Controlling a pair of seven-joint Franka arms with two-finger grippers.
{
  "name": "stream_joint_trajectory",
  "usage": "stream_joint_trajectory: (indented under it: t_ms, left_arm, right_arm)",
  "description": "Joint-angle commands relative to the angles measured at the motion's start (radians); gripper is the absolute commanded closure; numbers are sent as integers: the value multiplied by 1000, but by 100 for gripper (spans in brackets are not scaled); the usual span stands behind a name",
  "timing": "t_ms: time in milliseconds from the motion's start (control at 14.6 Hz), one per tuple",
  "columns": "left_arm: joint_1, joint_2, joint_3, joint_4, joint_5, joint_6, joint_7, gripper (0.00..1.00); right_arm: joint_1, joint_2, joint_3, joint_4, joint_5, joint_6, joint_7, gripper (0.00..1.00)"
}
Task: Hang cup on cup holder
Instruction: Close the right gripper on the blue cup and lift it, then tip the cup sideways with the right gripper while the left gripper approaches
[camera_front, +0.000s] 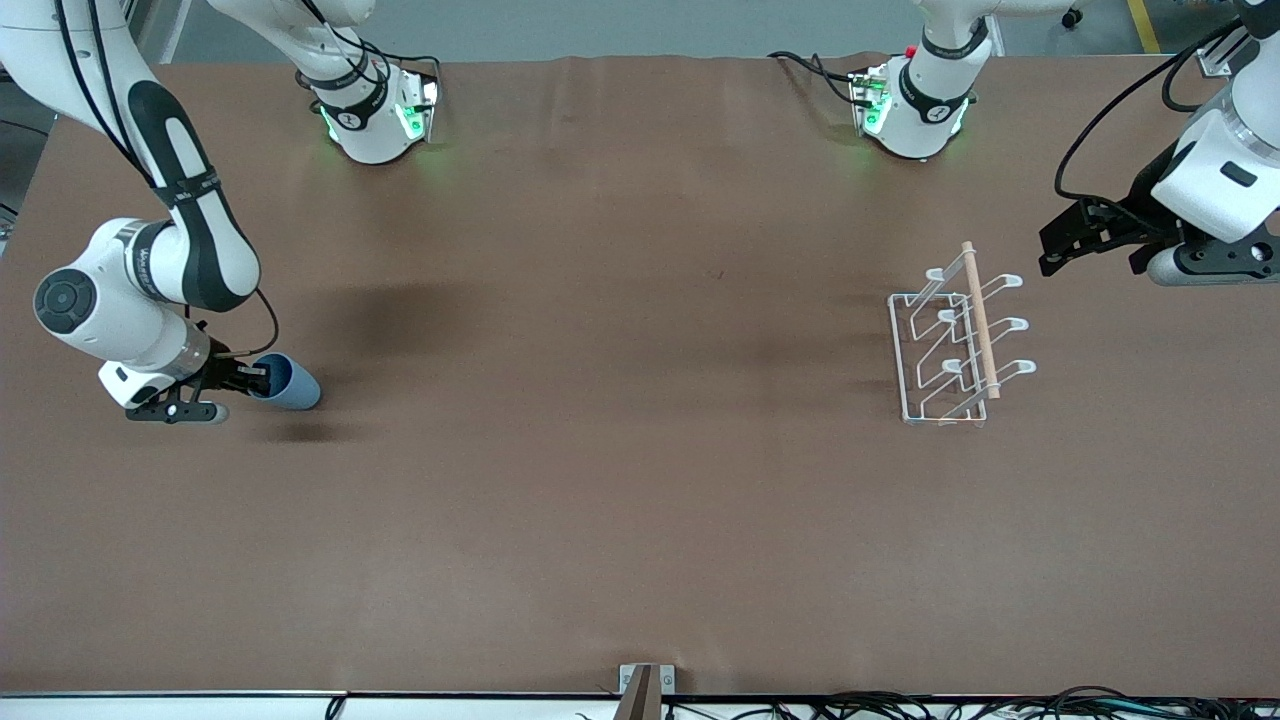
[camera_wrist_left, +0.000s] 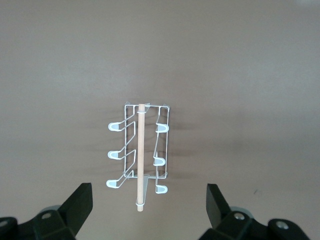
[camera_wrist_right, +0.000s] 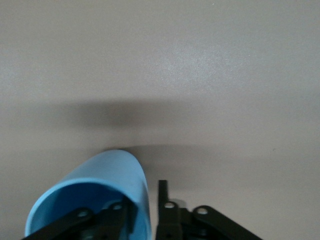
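The light-blue cup (camera_front: 290, 383) stands upright at my right gripper (camera_front: 258, 379), on the brown table near the right arm's end, with its shadow beside it. In the right wrist view one finger (camera_wrist_right: 117, 212) is inside the cup (camera_wrist_right: 107, 177) and the other outside, closing on its wall. The white wire cup holder (camera_front: 958, 345) with its wooden rod (camera_front: 980, 320) stands toward the left arm's end. My left gripper (camera_front: 1052, 252) hovers open and empty beside the holder. The left wrist view shows the holder (camera_wrist_left: 145, 150) between the spread fingers of the left gripper (camera_wrist_left: 147, 197).
Both arm bases (camera_front: 375, 115) stand along the table's edge farthest from the front camera. A small metal bracket (camera_front: 645, 685) and cables (camera_front: 950, 705) sit at the nearest edge. A wide stretch of bare brown table (camera_front: 620, 400) lies between cup and holder.
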Motion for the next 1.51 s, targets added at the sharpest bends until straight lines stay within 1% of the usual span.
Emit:
stream_joint_trajectory:
  t_ms: [0,275,412,618,687,756,824,893,962,1031,1099,1168,1305,1374,1443]
  left_arm:
    - [6,-9,-3,-6,9,-3,10,0]
    - [6,-9,-3,-6,9,-3,10,0]
    - [6,-8,-3,-5,9,-3,10,0]
    - [6,0,-3,-2,9,-3,10,0]
    - [6,0,-3,0,9,-3,10,0]
    - [6,0,-3,0,9,-3,11,0]
    - [6,0,-3,0,9,-3,11,0]
    - [6,0,-3,0,10,-3,11,0]
    - [6,0,-3,0,9,-1,11,0]
    - [6,1,-3,0,10,0,11,0]
    - [6,4,-3,1,9,1,13,0]
    - [6,4,-3,1,7,2,22,0]
    - [7,6,-4,5,-23,5,69,0]
    - [6,8,-4,5,-29,7,85,0]
    - [6,8,-4,5,-26,7,94,0]
  right_arm:
    - [-6,-2,9,30,22,-58,3,97]
    - [2,-9,15,150,35,-276,1,99]
    - [5,-17,15,196,106,-340,-10,98]
    - [25,-48,24,217,273,-397,-16,98]
    - [25,-55,41,216,376,-426,-28,99]
    - [27,-72,42,211,500,-465,-43,99]
    - [28,-83,42,208,600,-505,-69,99]
    - [36,-95,44,202,668,-529,-89,99]
    - [54,-107,48,188,711,-532,-91,99]
    - [69,-120,70,176,759,-531,-92,99]
    - [74,-130,106,158,835,-528,-92,99]
    - [74,-132,133,141,891,-526,-96,100]
    - [80,-134,197,130,969,-519,-125,100]
    - [80,-132,222,127,1000,-514,-132,99]
    - [83,-130,243,118,1049,-510,-149,100]
